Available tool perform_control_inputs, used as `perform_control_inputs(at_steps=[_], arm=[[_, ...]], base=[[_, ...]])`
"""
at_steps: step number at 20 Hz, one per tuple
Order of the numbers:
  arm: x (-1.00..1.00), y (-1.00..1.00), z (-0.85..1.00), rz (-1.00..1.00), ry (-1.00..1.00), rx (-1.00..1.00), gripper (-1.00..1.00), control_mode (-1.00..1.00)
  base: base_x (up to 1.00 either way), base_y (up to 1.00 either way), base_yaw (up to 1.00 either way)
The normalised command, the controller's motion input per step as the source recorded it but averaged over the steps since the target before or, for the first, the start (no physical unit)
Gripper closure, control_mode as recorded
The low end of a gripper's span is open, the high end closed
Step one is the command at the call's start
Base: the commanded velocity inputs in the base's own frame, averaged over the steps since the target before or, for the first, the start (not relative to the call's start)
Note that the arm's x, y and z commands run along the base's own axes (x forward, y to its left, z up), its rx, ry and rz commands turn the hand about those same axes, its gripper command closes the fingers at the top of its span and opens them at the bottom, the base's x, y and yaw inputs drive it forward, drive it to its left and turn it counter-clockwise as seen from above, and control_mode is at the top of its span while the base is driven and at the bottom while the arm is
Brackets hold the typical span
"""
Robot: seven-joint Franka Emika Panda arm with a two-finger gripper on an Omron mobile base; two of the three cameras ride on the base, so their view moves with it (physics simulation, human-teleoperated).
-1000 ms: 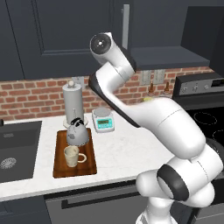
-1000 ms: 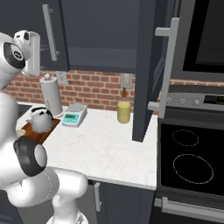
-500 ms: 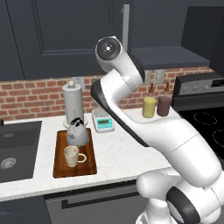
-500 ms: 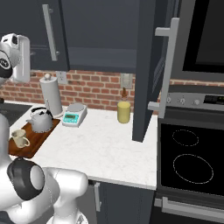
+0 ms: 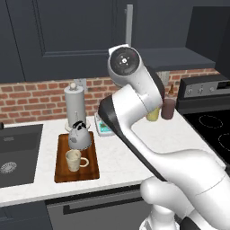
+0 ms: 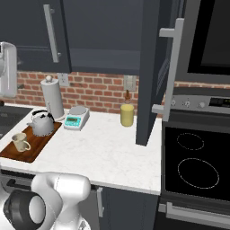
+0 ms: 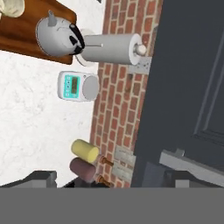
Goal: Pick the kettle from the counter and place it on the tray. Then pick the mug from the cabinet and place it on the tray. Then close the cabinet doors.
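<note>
The grey kettle (image 5: pixel 80 137) (image 6: pixel 42 124) (image 7: pixel 58 34) and the cream mug (image 5: pixel 74 160) (image 6: pixel 19 142) both stand on the brown tray (image 5: pixel 91 167) (image 6: pixel 29 152) (image 7: pixel 30 30) on the white counter (image 5: pixel 121 157) (image 6: pixel 108 152). One cabinet door (image 6: pixel 152 72) stands swung out, edge-on, handle (image 6: pixel 171 67) forward. The other door (image 5: pixel 67 36) (image 7: pixel 192 87) looks flat to the cabinet front, its bar handle (image 5: pixel 129 24) (image 7: pixel 192 164) near my hand. My gripper (image 7: pixel 109 181) is up by that door, open, nothing between its fingers.
A grey paper-towel cylinder (image 5: pixel 75 105) (image 6: pixel 52 96) stands behind the tray, a white-and-teal scale (image 6: pixel 75 119) (image 7: pixel 78 86) to its right. A yellow bottle (image 6: pixel 127 115) (image 7: pixel 85 150) and a maroon bottle (image 5: pixel 168 108) (image 7: pixel 83 168) stand by the brick wall. Stove (image 6: pixel 197 166) right, sink (image 5: pixel 18 155) left.
The arm has drawn back from the cabinet and a little lower; the jaws have spread a little wider. Kettle, mug and tray have not moved.
</note>
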Motion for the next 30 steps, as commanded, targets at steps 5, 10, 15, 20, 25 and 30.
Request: perform_control_inputs(at_steps=[5, 10, 15, 20, 25, 30], arm=[[-0.77, 0.00, 0.14, 0.00, 0.11, 0.00, -1.00, -1.00], [-0.69, 0.00, 0.07, 0.00, 0.13, -0.01, -1.00, -1.00], [-0.56, 0.00, 0.02, 0.00, 0.14, -0.08, -1.00, -1.00], [-0.56, -0.06, 0.04, 0.00, 0.15, -0.10, -1.00, -1.00], [-0.50, -0.28, 0.00, 0.00, 0.10, -0.08, -1.00, -1.00], [-0.33, -0.47, 0.00, -0.12, 0.00, -0.02, -1.00, -1.00]], base=[[0.00, 0.00, 0.00], [0.00, 0.00, 0.00], [0.00, 0.00, 0.00], [0.00, 0.00, 0.00], [0.00, 0.00, 0.00], [0.00, 0.00, 0.00]])
